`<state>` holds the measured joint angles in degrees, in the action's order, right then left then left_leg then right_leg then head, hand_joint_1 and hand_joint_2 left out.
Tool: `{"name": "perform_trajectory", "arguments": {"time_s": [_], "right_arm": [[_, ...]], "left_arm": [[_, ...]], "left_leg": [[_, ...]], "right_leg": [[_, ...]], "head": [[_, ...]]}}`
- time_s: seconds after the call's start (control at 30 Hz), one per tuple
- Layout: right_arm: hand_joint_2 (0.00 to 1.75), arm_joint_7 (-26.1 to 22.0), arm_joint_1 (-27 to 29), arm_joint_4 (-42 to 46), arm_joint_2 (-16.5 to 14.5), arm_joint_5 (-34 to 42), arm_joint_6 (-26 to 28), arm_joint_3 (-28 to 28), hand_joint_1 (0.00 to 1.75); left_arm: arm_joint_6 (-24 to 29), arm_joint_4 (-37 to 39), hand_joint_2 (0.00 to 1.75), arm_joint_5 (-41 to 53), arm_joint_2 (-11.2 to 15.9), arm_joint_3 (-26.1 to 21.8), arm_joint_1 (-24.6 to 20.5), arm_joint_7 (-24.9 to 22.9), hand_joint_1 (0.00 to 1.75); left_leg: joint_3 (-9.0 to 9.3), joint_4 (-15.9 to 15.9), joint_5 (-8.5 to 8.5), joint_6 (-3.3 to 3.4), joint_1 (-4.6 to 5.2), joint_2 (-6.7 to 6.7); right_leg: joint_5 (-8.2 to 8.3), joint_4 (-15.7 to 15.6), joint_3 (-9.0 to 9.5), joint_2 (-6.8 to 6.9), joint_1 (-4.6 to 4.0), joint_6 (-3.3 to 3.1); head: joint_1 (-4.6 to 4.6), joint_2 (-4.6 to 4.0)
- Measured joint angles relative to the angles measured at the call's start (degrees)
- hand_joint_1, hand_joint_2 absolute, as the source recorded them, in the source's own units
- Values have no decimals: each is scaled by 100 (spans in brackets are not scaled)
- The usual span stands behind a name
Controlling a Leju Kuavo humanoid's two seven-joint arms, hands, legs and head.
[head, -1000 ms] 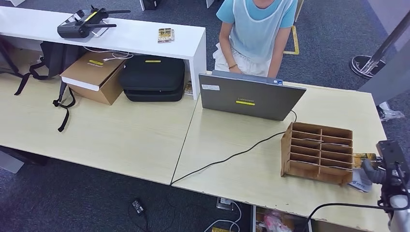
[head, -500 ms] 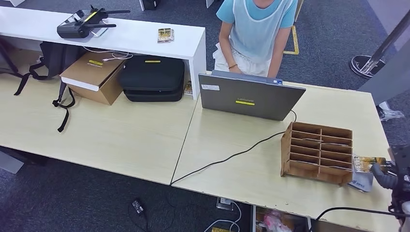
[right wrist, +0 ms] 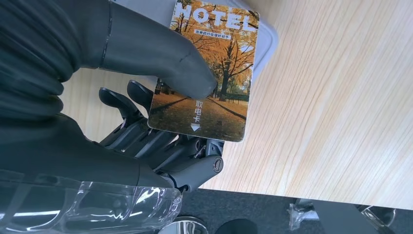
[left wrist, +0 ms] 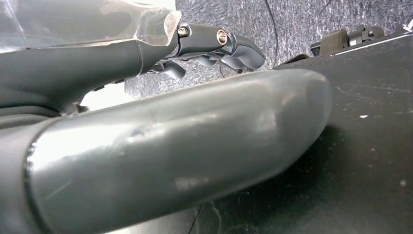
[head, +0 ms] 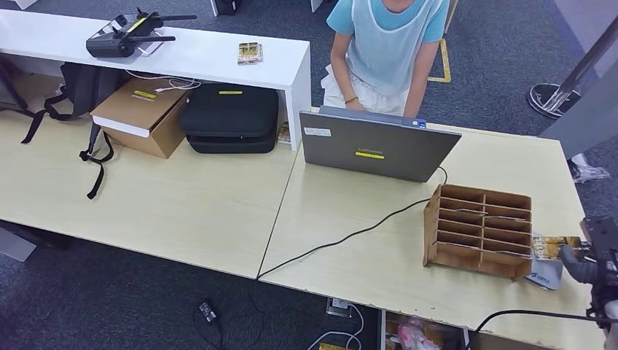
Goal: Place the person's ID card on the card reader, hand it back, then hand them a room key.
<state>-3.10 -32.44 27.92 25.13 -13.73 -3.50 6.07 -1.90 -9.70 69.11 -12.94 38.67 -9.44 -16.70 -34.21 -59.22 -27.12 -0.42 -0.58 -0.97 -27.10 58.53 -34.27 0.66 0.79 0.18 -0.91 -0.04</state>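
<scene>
My right hand [head: 589, 257] is at the table's right edge, just right of the wooden slot rack [head: 477, 230]. It pinches a room key card [head: 554, 246] between thumb and fingers; in the right wrist view the key card [right wrist: 207, 78] shows an autumn picture and the word HOTEL, with the thumb of my right hand [right wrist: 146, 56] pressing on its face. Under the card lies the grey-white card reader [head: 544, 275], its rounded corner [right wrist: 267, 41] showing behind the card. My left hand [left wrist: 170, 146] hangs beside my body and holds nothing. The person [head: 386, 44] sits behind the laptop.
A grey laptop [head: 375, 146] stands open between me and the person, its black cable [head: 350, 237] running across the table [head: 350, 277]. A white shelf [head: 197, 51] with a controller, a cardboard box, a black case and a backpack lies to the left.
My right hand has drawn back to the right, away from the slot rack, taking the key card with it; over the last half second it barely moved.
</scene>
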Motion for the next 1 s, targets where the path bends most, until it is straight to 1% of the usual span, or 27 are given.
{"name": "perform_trajectory", "arguments": {"time_s": [0.13,0.43,0.57,0.63,0.77,0.87,1.0], "right_arm": [[175,42,-24,-26,10,-167,146,-8,175],[175,100,-105,-46,13,-753,890,-109,175],[175,50,-108,-7,7,-834,992,-144,175],[175,-39,-99,47,-3,-790,966,-144,175],[175,-384,-79,222,-63,-568,776,-142,175],[175,-685,-93,406,-166,-415,685,-136,175],[175,-892,-208,633,-341,-386,709,-134,175]], "left_arm": [[1,0,0,2,-1,-8,2,0,0],[118,-3,0,13,-4,-39,9,0,0],[118,-14,0,20,-4,-49,13,0,0],[118,-15,0,24,-4,-50,13,0,0],[118,-15,0,37,-4,-51,14,0,0],[118,-15,0,37,-4,-60,16,0,0],[118,-16,0,40,-4,-84,22,0,0]], "left_leg": [[0,0,0,0,0,1],[0,0,0,0,0,2],[-1,0,0,0,0,1],[-1,0,0,0,0,1],[-1,1,0,0,0,2],[-1,1,0,0,-1,2],[-2,1,2,-2,-1,2]], "right_leg": [[0,0,0,-1,0,0],[0,1,0,-1,-1,0],[0,1,0,0,0,0],[0,1,0,-1,0,0],[0,2,0,-1,0,0],[0,3,0,-1,-1,0],[0,5,1,-2,-1,0]], "head": [[-1,0],[-1,0],[-1,0],[0,0],[0,0],[-1,0],[-1,0]]}}
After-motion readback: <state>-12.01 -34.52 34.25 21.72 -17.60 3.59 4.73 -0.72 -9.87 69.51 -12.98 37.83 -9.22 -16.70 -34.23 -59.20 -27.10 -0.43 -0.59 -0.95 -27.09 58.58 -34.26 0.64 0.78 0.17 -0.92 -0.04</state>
